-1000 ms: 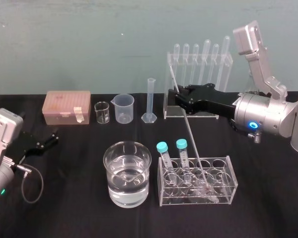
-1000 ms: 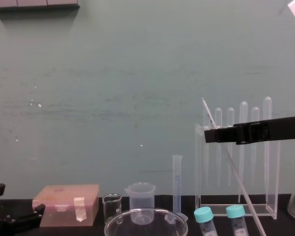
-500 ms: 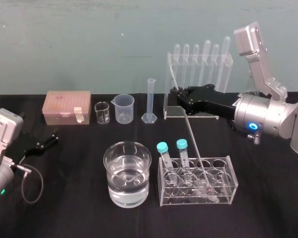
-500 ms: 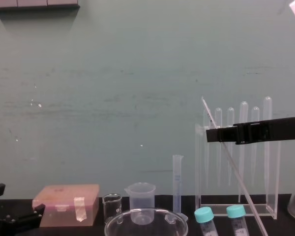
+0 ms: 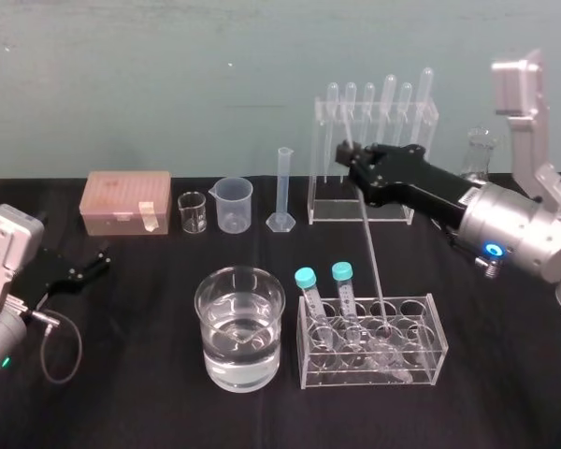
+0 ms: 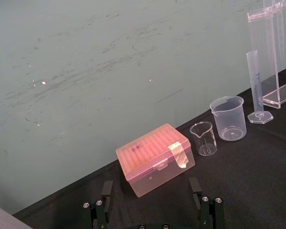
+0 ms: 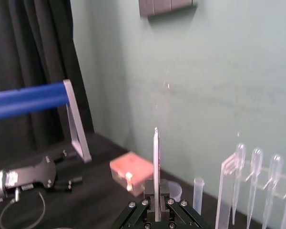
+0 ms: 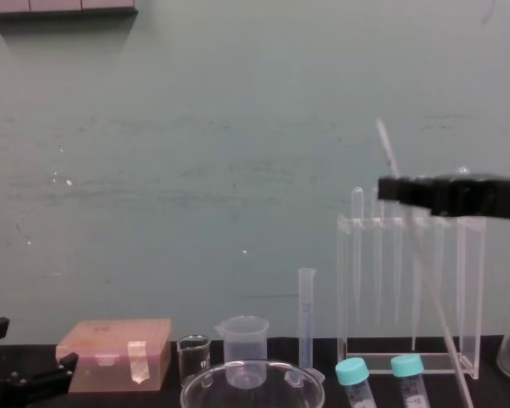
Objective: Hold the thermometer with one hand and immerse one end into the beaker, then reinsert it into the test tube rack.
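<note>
Right gripper [image 5: 348,154], closed on the thermometer [image 5: 369,253] near its upper end, hangs above the table in front of the pipette stand [image 5: 332,210]; it has risen and swung to the robot's right since a moment ago, and the rod has come up with it, now steeper. Its lower end seems still within the test tube rack [image 5: 430,354], though I cannot tell whether the tip is clear. I judge the withdrawal is under way and the dip has not begun.

Two teal-capped tubes [image 5: 305,281] stand in the rack between the rod and the beaker [image 5: 215,339], which holds water just to the robot's left; the tip must clear them before crossing.

Left gripper [image 5: 93,260], fingers spread and empty, hovers above the cloth at far left.
</note>
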